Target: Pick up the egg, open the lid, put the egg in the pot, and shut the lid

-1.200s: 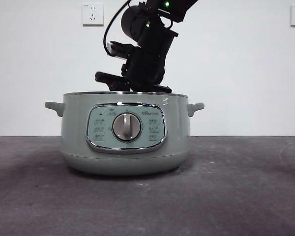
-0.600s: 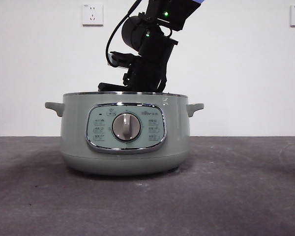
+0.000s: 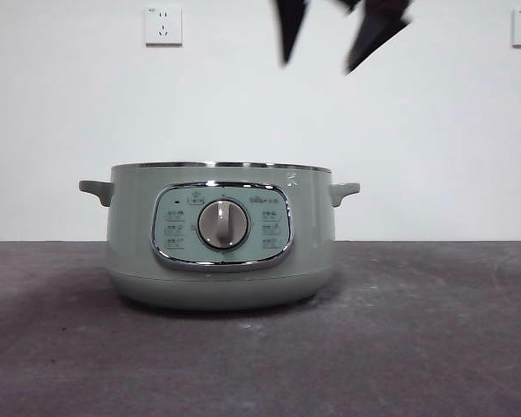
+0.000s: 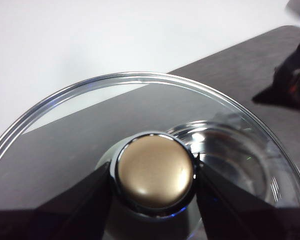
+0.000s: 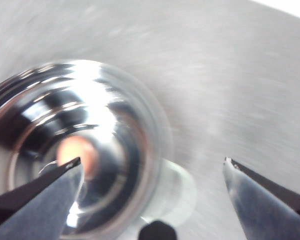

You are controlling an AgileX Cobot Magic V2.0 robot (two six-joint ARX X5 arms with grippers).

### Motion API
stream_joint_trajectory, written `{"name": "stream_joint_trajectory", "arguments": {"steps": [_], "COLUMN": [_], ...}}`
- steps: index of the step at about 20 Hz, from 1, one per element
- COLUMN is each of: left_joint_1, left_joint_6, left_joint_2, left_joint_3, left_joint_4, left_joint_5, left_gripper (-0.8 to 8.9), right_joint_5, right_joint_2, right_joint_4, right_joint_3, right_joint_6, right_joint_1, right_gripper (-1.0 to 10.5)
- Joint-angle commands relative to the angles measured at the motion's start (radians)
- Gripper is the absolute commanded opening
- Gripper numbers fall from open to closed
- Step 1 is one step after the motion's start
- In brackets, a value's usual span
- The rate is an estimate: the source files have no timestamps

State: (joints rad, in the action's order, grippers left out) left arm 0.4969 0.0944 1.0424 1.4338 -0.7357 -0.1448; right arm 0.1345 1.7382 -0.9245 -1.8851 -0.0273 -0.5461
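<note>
Left gripper [image 4: 152, 200]: two black jaws clamped on either side of the round knob [image 4: 155, 171], which shows golden-tan in the left wrist view, atop the round, shallow-domed glass lid with chrome rim [image 4: 90, 86]; lid held off the pot, above dark table [image 4: 240, 65]. Large round sage-green electric pot [image 3: 221, 234]: stands uncovered on the table, control panel with silver dial [image 3: 223, 224] facing front, small handle at each side. Small reddish-brown egg [image 5: 76, 152]: lies on the shiny pot floor, below the right gripper. Right gripper [image 5: 152, 167]: jaws spread wide, empty, raised above the open pot; blurred black tips at the front view's top edge.
</note>
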Motion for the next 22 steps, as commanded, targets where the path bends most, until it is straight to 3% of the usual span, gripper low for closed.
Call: {"name": "stream_joint_trajectory", "arguments": {"steps": [1,8,16,22], "left_joint_1": [0.001,0.003,0.021,0.027], "left_joint_6": [0.004,-0.056,-0.125,-0.141], "left_joint_2": [0.060,0.341,0.555,0.582], "left_joint_3": [0.014,0.013,0.013,0.012], "left_joint_4": [0.100,0.288,0.373,0.399], "left_joint_5": [0.043,0.196,0.225,0.227], "left_gripper": [-0.08,-0.08,-0.08,-0.08], "right_joint_5": [0.003,0.003,0.003,0.003], "right_joint_2": [-0.071,-0.221,-0.263,-0.263], "right_joint_4": [-0.050,-0.203,-0.254,-0.258], "right_joint_3": [-0.001,-0.001,-0.001,-0.001], "right_joint_6": [-0.036,-0.053,-0.051,-0.050], "right_joint_1": [0.033,0.112,0.159,0.169], "right_gripper": [4.7,4.7,4.7,4.7]}}
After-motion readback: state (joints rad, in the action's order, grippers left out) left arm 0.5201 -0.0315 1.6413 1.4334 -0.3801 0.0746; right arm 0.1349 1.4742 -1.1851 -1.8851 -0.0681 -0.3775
